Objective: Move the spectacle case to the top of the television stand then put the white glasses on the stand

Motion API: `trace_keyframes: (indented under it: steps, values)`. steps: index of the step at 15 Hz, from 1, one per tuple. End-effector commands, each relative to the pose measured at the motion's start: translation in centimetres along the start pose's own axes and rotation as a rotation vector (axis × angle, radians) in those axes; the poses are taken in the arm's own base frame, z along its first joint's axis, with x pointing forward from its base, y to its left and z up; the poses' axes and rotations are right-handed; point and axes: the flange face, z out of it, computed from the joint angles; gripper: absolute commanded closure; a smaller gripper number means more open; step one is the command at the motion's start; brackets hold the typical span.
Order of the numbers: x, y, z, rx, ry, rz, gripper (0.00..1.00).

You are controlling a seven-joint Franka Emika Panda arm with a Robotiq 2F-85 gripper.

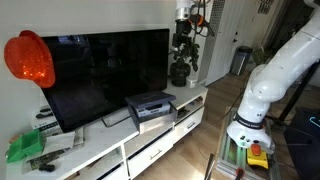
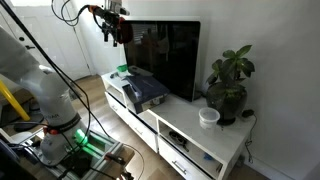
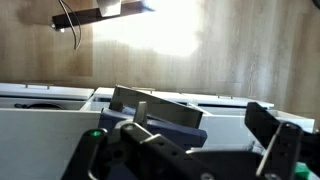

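Before the wide black flat-screen television (image 2: pixel 165 60), a black-and-grey flat box (image 2: pixel 140 90) fills part of the long, low white television stand (image 2: pixel 178 113). Past the television's end, a leafy potted plant (image 2: pixel 230 85) and a white cup (image 2: pixel 208 117) crowd the surface; between box and cup the top lies bare.

Wall (image 2: pixel 270 40): white, upper right. Floor (image 1: pixel 200 140): wood planks, lower centre. Television stand (image 2: pixel 180 115): long, low, white. Television (image 1: pixel 110 70): black, centre. Potted plant (image 2: pixel 228 85): leafy, right. Bin (image 1: pixel 242 60): grey, upper right.
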Motion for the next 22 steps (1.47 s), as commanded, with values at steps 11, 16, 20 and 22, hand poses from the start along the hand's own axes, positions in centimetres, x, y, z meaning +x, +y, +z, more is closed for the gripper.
trace_keyframes:
  steps: [11, 16, 20, 22]
  values:
    - [4.0, 17.7, 16.3, -0.245, -0.054, 0.08, 0.0]
    - [4.1, 25.8, 21.2, -0.266, -0.021, 0.081, 0.0]
    - [4.0, 27.0, 21.9, -0.252, -0.018, 0.124, 0.0]
    - [4.2, 27.1, 22.2, -0.254, -0.021, 0.124, 0.0]
